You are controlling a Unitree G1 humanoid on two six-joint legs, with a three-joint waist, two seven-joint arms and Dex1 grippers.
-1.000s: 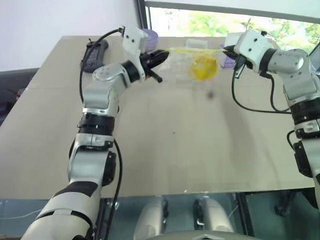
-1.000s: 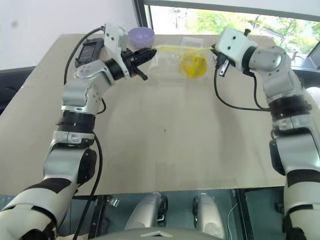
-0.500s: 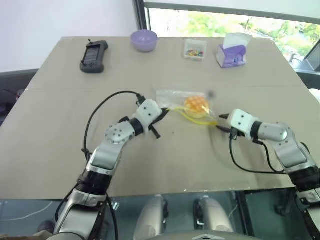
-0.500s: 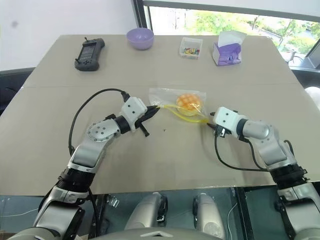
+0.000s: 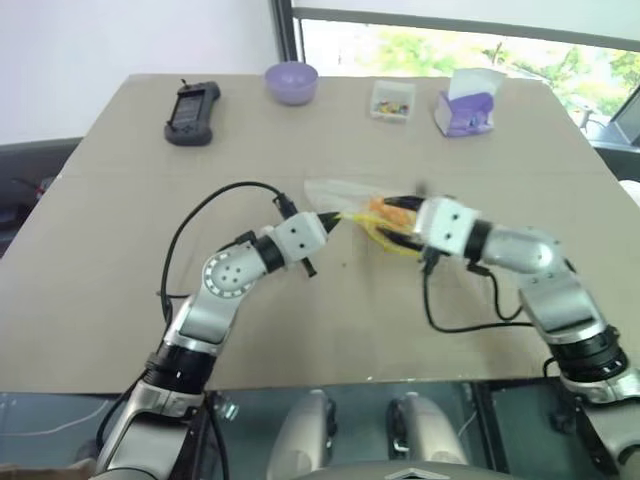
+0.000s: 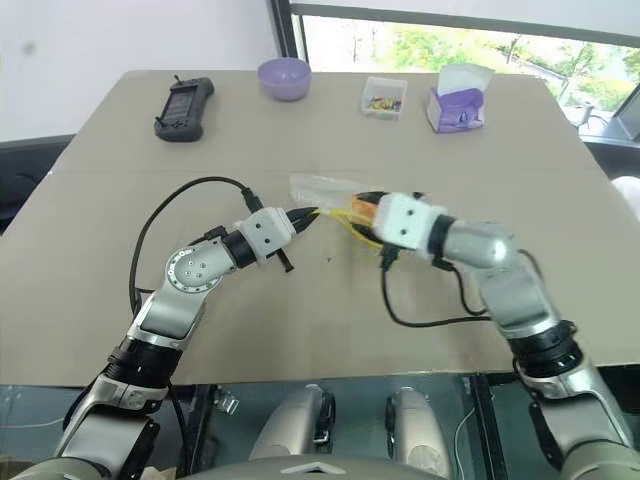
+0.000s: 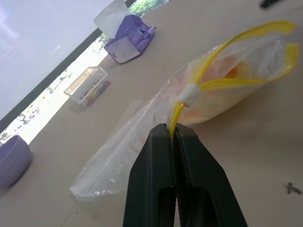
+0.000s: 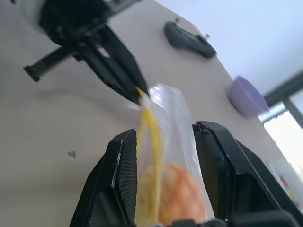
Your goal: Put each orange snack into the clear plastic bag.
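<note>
1. Left gripper (image 7: 174,137) is clamped tight on the end of the yellow seal strip of the clear plastic bag (image 7: 142,142); bag lies on the table (image 5: 120,250), near centre, a little toward 12 o'clock
2. Right gripper (image 8: 163,142) has its jaws standing apart, straddling the mouth of the bag, the two yellow strip edges and the film between its fingers (image 8: 124,175); not pinching in the right wrist view
3. One orange snack (image 8: 173,189), already inside the bag, at the end toward 3 o'clock, by the right gripper
4. Risk: mouth looks unsealed, strips bowed apart. If the right jaws close off the strip or slide askew, the seal could stay gaping
5. Risk: a closing pinch may squash the bun, which sits close to the strip
6. Risk: left grip holds only the strip's tip; a hard pull from the 3 o'clock side could slip it out or drag the bag
7. Count: one bag, one orange snack, two grippers
8. Far edge, 12 o'clock: one black handset (image 5: 190,102), one purple bowl (image 5: 291,80), one small clear box (image 5: 392,100), one purple tissue box (image 5: 464,112)
</note>
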